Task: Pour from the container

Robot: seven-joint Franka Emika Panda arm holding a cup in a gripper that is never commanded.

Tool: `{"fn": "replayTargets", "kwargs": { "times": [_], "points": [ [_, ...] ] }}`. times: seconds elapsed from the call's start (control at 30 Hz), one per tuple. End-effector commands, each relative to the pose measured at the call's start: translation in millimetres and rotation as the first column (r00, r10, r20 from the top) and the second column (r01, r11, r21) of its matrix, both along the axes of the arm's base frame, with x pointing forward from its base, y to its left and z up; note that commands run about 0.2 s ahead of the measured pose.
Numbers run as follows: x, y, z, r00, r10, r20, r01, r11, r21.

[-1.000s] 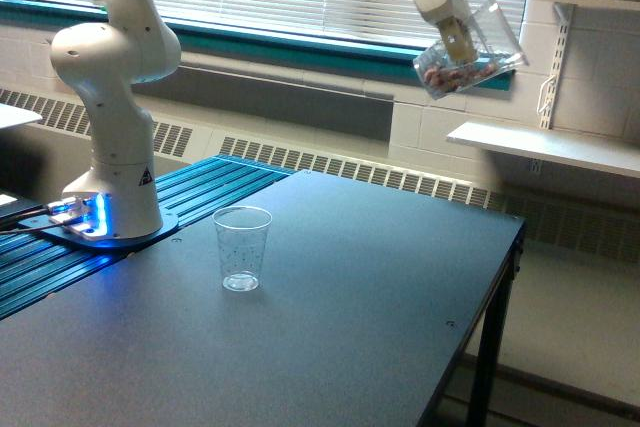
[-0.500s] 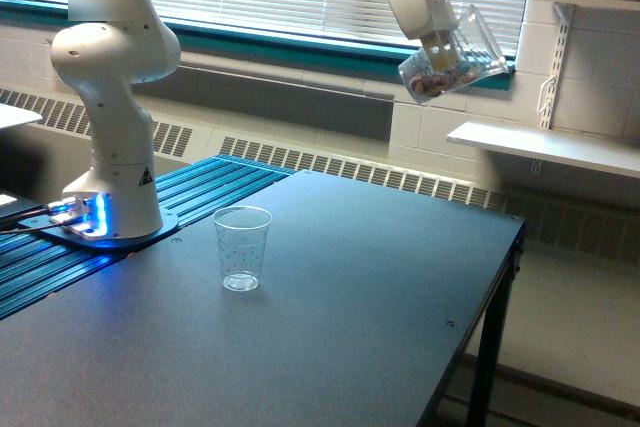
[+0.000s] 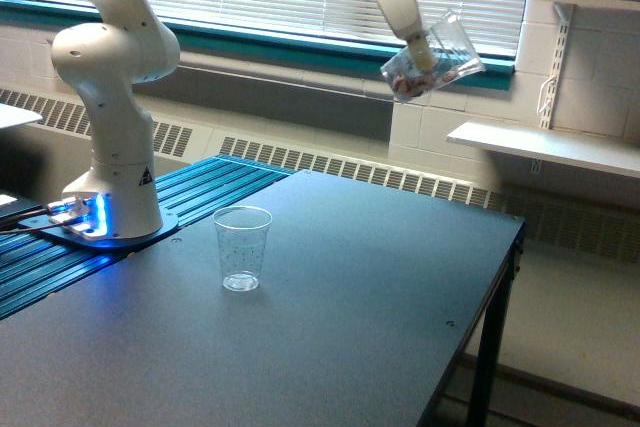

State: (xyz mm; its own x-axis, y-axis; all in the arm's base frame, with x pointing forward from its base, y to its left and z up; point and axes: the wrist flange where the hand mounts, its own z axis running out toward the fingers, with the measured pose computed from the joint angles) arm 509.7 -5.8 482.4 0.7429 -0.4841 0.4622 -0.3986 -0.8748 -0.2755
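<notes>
High over the table's far side, my gripper [image 3: 420, 50] is shut on the container [image 3: 434, 57], a clear squarish plastic cup. It hangs tilted, mouth up and toward the exterior view's right, with reddish-brown pieces lying in its lower left corner. A small round clear cup [image 3: 242, 248] with tiny speckles stands upright on the dark table [image 3: 330, 337], well below and to the exterior view's left of the container.
The arm's white base [image 3: 112, 147] stands on a blue-lit mount at the exterior view's left. A window with blinds and a radiator run behind. White wall shelves [image 3: 540, 145] hang at the right, past the table's right edge.
The gripper and the tilted container have moved toward the exterior view's left and slightly down over the last second. The small cup has not moved.
</notes>
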Motion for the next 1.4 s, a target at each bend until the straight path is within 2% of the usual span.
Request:
{"fn": "replayTargets", "kwargs": {
  "times": [0.03, 0.13, 0.33, 0.4, 0.67, 0.83, 1.03, 1.33, 1.4],
  "points": [
    [-19.3, 9.0, -6.3, 0.996, 0.083, 0.034, -0.082, 0.996, -0.027],
    [-28.1, 7.4, -7.7, 0.997, 0.06, 0.051, -0.062, 0.998, 0.021],
    [-41.9, 5.2, -15.3, 0.995, 0.086, 0.041, -0.087, 0.996, 0.011],
    [-45.1, 3.4, -16.9, 0.996, 0.083, 0.033, -0.084, 0.996, 0.028],
    [-54.5, -2.3, -24.5, 0.988, 0.152, -0.025, -0.152, 0.988, -0.025],
    [-59.7, -8.7, -29.8, 0.971, 0.212, -0.108, -0.222, 0.972, -0.081],
    [-62.0, -11.8, -27.8, 0.965, 0.203, -0.165, -0.22, 0.971, -0.097],
    [-74.7, -16.0, -28.2, 0.958, 0.217, -0.189, -0.237, 0.968, -0.085],
    [-79.4, -14.4, -30.6, 0.956, 0.221, -0.195, -0.243, 0.966, -0.093]
  ]
}}
